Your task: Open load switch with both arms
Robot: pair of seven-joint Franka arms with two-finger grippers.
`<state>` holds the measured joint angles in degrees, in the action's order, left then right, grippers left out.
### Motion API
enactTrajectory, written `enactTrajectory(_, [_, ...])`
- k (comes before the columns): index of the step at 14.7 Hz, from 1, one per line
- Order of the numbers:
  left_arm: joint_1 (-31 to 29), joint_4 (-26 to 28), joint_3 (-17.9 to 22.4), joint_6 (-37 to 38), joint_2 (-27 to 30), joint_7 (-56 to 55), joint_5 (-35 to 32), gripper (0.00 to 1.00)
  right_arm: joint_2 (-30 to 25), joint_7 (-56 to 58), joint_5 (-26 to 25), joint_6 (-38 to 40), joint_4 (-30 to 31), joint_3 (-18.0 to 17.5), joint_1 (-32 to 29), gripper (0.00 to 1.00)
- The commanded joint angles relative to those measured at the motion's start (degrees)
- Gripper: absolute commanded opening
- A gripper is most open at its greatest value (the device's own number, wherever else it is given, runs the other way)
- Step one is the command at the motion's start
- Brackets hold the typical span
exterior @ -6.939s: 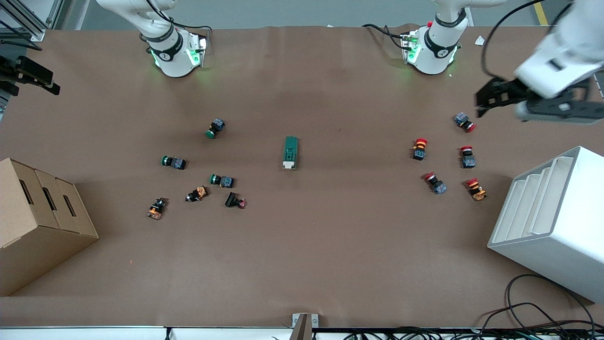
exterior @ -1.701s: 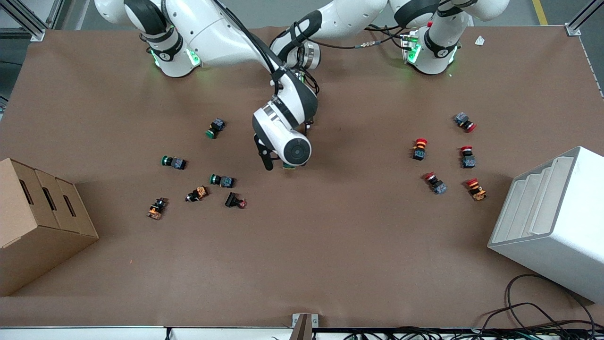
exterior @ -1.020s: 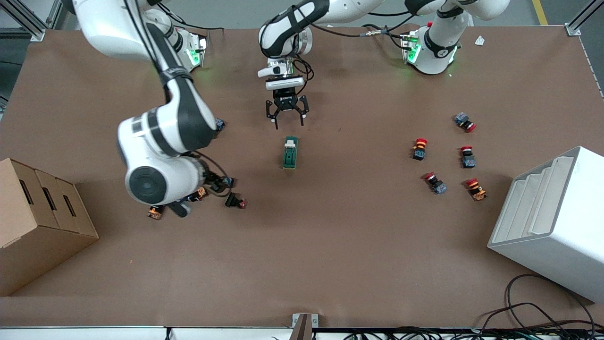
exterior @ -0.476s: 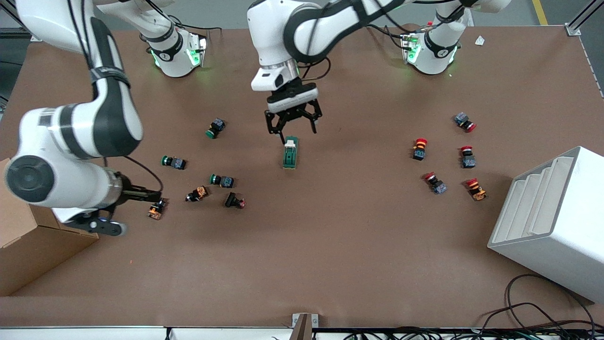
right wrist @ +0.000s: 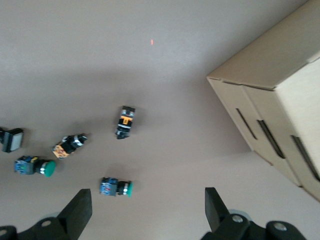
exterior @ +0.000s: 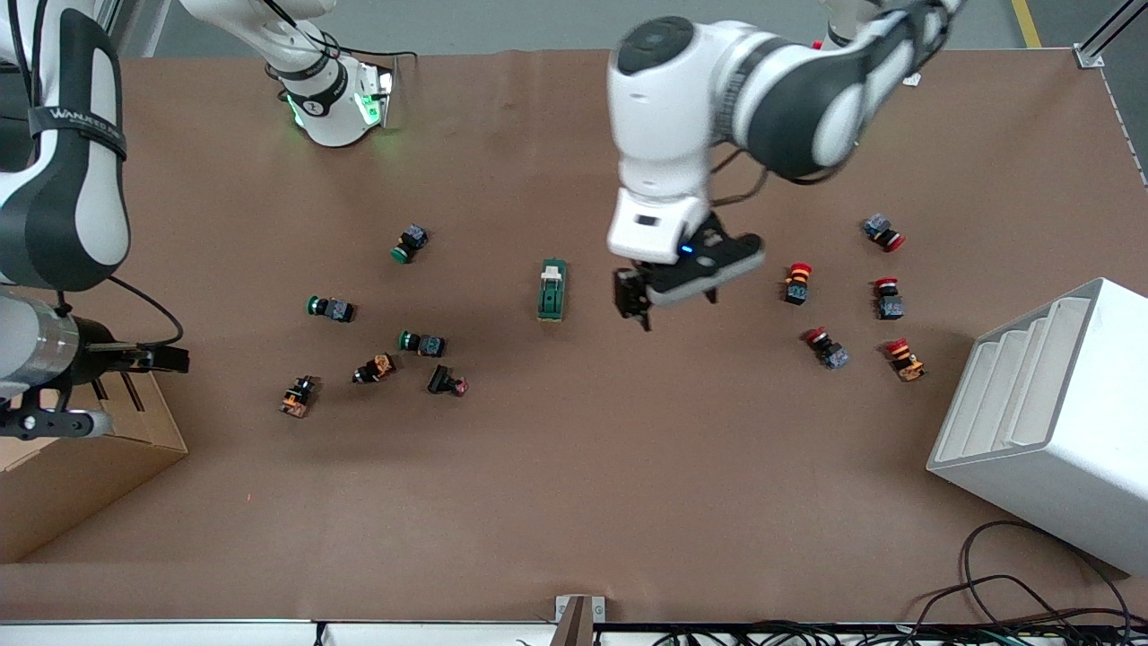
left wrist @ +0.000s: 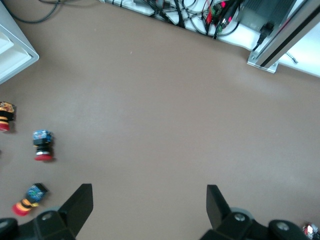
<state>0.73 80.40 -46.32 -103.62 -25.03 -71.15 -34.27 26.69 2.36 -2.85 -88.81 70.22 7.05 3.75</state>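
Left gripper (exterior: 665, 292) up in the air over bare brown table (exterior: 574, 467) between load switch (exterior: 552, 290) and the red-capped buttons (exterior: 796, 282), fingers (left wrist: 80, 202) spread wide, empty. Right gripper (exterior: 134, 359) over the cardboard box (exterior: 81, 467) at the right arm's end, fingers (right wrist: 77, 210) wide apart, empty. Load switch flat on mid-table, dark-green rectangular block, cream lever end pointing toward the bases. Green-capped buttons (right wrist: 116, 187) scattered near the box; matte paper-like tabletop, white ribbed bin (exterior: 1049, 422) at the left arm's end.
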Motion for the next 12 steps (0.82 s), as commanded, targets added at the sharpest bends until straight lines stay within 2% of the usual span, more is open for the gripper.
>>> enactTrajectory(1, [-0.47, 1.77, 10.49, -0.09, 9.18, 12.13, 14.78, 1.00, -1.47, 2.12, -1.29, -0.40, 1.50, -1.33, -2.68, 1.00])
enactTrajectory(3, [-0.29, 2.30, 17.37, 0.79, 13.06, 23.20, 23.59, 1.00, -1.47, 2.21, -1.20, -0.40, 0.89, -1.51, -3.31, 1.00])
enactTrajectory(5, [-0.20, 3.53, 22.65, 2.80, 16.41, 30.86, 28.27, 1.00, -1.12, 2.21, -1.20, -0.40, -0.61, -1.42, -3.57, 1.00])
enactTrajectory(10, [-0.73, 7.13, 31.10, 7.99, 22.47, 51.25, 32.14, 1.00, -1.03, 3.17, -1.11, -0.49, -1.05, -1.77, -3.48, 1.00])
enactTrajectory(12, [-0.56, 9.68, 34.26, 8.52, 25.37, 56.89, 33.47, 1.00, -1.20, 2.82, 1.77, -0.06, -1.05, -1.69, -3.48, 1.00])
